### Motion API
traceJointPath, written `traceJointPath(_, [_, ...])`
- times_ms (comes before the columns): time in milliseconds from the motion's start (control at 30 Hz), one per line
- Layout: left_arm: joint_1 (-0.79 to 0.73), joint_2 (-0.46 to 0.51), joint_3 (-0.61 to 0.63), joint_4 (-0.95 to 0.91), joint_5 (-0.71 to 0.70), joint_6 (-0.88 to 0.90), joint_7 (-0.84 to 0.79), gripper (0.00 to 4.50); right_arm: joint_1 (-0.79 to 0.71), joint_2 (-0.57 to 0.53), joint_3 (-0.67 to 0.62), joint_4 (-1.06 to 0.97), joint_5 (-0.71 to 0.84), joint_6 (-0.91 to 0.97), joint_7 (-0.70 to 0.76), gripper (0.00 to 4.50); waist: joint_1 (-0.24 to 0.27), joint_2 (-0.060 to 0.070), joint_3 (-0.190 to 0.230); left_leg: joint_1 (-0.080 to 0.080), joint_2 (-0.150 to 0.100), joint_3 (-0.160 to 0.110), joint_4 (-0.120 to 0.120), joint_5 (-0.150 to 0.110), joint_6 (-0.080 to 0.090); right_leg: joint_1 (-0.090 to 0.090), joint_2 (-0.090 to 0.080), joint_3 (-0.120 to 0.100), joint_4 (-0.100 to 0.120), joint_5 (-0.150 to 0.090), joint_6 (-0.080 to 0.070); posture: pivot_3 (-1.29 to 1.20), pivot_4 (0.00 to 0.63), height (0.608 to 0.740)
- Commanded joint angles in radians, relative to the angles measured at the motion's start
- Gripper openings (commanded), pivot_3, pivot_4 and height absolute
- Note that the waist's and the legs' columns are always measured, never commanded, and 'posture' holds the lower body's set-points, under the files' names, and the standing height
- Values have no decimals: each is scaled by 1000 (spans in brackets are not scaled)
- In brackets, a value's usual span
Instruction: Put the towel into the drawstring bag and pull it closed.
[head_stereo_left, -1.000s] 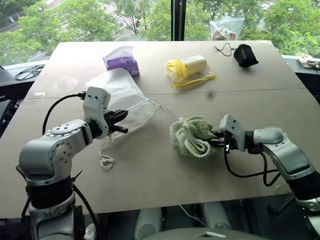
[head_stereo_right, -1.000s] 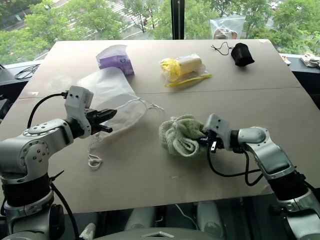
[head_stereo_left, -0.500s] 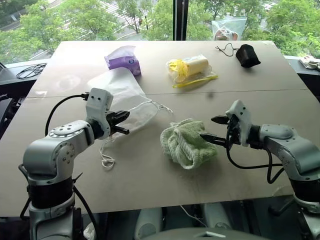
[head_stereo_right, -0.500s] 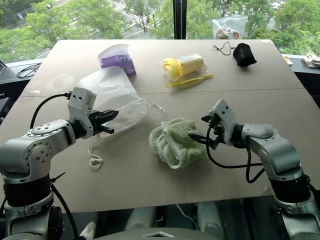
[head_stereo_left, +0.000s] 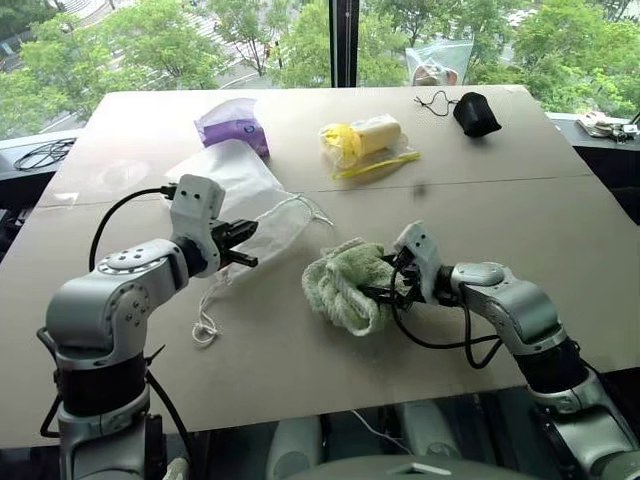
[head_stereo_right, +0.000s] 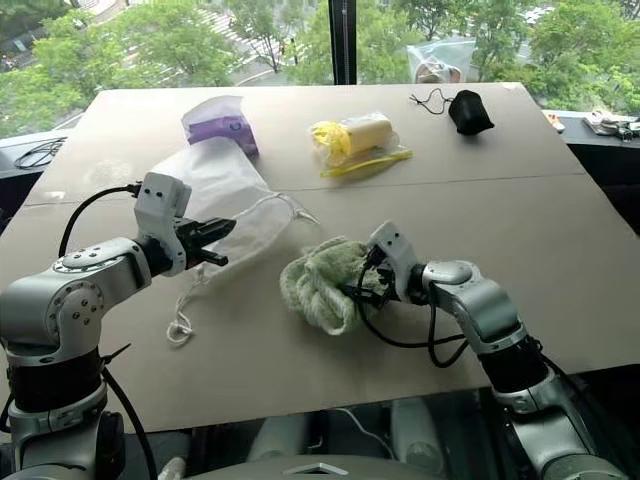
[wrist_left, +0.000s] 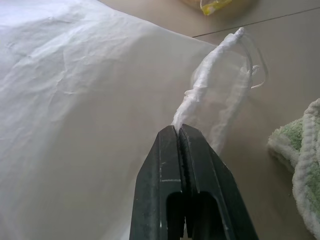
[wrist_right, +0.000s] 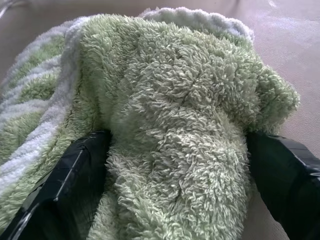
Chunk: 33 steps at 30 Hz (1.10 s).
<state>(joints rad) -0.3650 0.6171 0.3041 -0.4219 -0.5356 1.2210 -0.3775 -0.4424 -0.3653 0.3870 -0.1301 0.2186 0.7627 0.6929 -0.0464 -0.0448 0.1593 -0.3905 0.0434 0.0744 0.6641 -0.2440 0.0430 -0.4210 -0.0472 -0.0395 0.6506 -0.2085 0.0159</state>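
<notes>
Towel isn't in the bag yet. In the left eye view it lies bunched on the worktop, with the right gripper pushed into its near side, jaws spread wide around a fold but not closed on it. Left gripper pinches the rim of the drawstring bag, jaws shut on the fabric, bag mouth facing the towel with a gap of bare worktop between. So far: bag held. Left to do, I'd judge — grip towel, carry it in, pull cords shut. Loose white cord trails below the left jaws.

Right eye view: same layout; bag looks thin, translucent, crinkly, flat apart from the lifted rim. Past both jaws sit a purple pack, a clear bag of yellow items and a black pouch, all well apart.

Left wrist view: black jaws pressed together on a gathered, twisted bit of white hem; wide sheet of creased fabric beside them, towel edge off to one side.

Right wrist view: one finger each side of a fluffy pale green hump w/ ribbed white-striped edge — soft, thick terry.
</notes>
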Motion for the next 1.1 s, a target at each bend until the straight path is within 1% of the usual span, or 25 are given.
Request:
traceJointPath(33, [-3,1,2,-35,-9,-13,2,0,41,-2,226,206,-151,-89,31,3949,0,-1,-1,6,0,-1,-2,-1,-1,4,-1,0,-1,0,-1,0,150,740])
traceJointPath(67, [-4,1,0,-34,-10,-13,2,0,40,0,233,224,-166,-108,37,3650,0,1,-5,12,0,-1,-5,-3,-5,8,-3,-1,-3,0,-1,0,150,740])
traceJointPath(100, [-5,1,-2,-32,-10,-14,2,0,39,2,234,236,-175,-124,45,3224,0,0,-9,15,-1,-3,-10,-3,-5,8,-4,-2,-5,0,-1,0,150,740])
traceJointPath(167, [-7,1,-6,-28,-9,-17,2,0,35,9,226,257,-196,-186,49,2229,1,0,-12,22,-1,-4,-15,-3,-5,10,-4,-4,-6,0,-1,0,150,740])
traceJointPath(200, [-10,0,-9,-25,-8,-19,1,0,33,16,213,266,-198,-227,47,1802,1,1,-12,26,-1,-4,-17,-3,-5,11,-4,-4,-6,0,-1,0,150,740])
traceJointPath(267, [-13,-2,-15,-21,-8,-19,2,0,42,43,152,268,-161,-337,59,892,1,1,-12,29,0,-5,-18,-3,-6,12,-4,-4,-6,0,-1,0,150,740])
traceJointPath(333, [-14,-5,-17,-22,-12,-15,2,0,62,73,75,231,-84,-430,93,241,2,1,-12,28,0,-5,-18,-3,-6,10,-4,-5,-6,0,-1,0,150,740])
traceJointPath(367, [-16,-7,-20,-20,-14,-12,1,0,68,88,42,213,-55,-462,105,165,3,2,-11,28,0,-5,-18,-3,-6,9,-4,-5,-6,0,-1,0,150,740])
traceJointPath(433, [-18,-7,-27,-18,-19,-8,-2,0,72,113,-11,148,14,-501,148,164,4,7,-6,25,0,-4,-18,-1,-9,7,-4,-4,-6,1,-2,0,150,740])
traceJointPath(467, [-18,-4,-33,-18,-22,-2,-5,0,68,123,-26,120,34,-520,164,164,5,7,-5,20,-2,-3,-18,-1,-9,2,-5,-3,-6,6,-9,0,150,740])
traceJointPath(500, [-15,-2,-40,-20,-25,2,-8,0,62,134,-35,102,46,-534,170,164,6,8,-5,17,-2,-3,-18,-1,-10,0,-5,-3,-5,7,-10,0,150,740])
traceJointPath(533, [-11,1,-47,-25,-29,5,-13,0,52,140,-32,97,42,-552,176,163,8,8,-5,13,-2,-3,-18,-1,-10,-4,-5,-3,-5,7,-11,0,150,740])
traceJointPath(567, [-5,3,-54,-31,-33,8,-18,0,41,145,-24,102,28,-569,180,162,8,8,-5,5,-2,-3,-18,1,-9,-12,-4,-3,-5,7,-11,0,150,740])
traceJointPath(600, [3,4,-58,-40,-42,12,-26,0,26,154,-13,121,8,-592,180,162,9,8,-5,0,-2,-4,-18,1,-11,-16,-3,-3,-5,10,-7,0,150,740])
traceJointPath(633, [9,4,-59,-49,-54,20,-36,0,11,167,-5,141,-3,-608,182,162,9,8,-5,-5,-2,-4,-16,1,-11,-20,-3,-3,-5,12,-10,0,150,740])
traceJointPath(700, [16,-2,-53,-70,-87,41,-53,0,-28,210,-2,213,-13,-634,177,162,9,7,-4,-12,-3,-3,-15,3,-15,-26,-2,-2,-6,12,-10,0,150,740])
traceJointPath(767, [19,-4,-51,-96,-114,52,-63,0,-71,242,9,304,-45,-679,175,161,12,4,-2,-14,-3,-3,-15,3,-16,-26,-2,-2,-8,12,-10,0,150,740])
traceJointPath(867, [5,-9,-33,-128,-165,74,-76,0,-184,291,34,519,-154,-729,105,158,14,4,2,-16,-4,-4,-14,2,-14,-27,-2,-3,-9,12,-10,0,150,740])
traceJointPath(933, [3,-7,-27,-142,-184,74,-80,0,-238,306,50,625,-218,-747,62,157,13,4,4,-17,-4,-4,-13,1,-12,-27,-2,-3,-9,12,-10,0,150,740])
traceJointPath(1000, [4,-4,-14,-157,-209,84,-86,0,-291,317,74,740,-284,-750,28,156,12,3,4,-16,-4,-4,-12,1,-11,-27,-2,-4,-8,12,-10,0,150,740])
traceJointPath(1033, [8,3,-12,-165,-219,89,-91,0,-313,329,65,787,-296,-750,0,156,12,3,4,-15,-4,-4,-12,1,-11,-26,-2,-3,-7,12,-10,0,150,740])
traceJointPath(1100, [26,22,-18,-175,-222,85,-98,0,-333,352,27,827,-276,-739,-14,155,10,3,4,-10,-4,-4,-12,0,-11,-22,-2,-3,-6,12,-10,0,150,740])
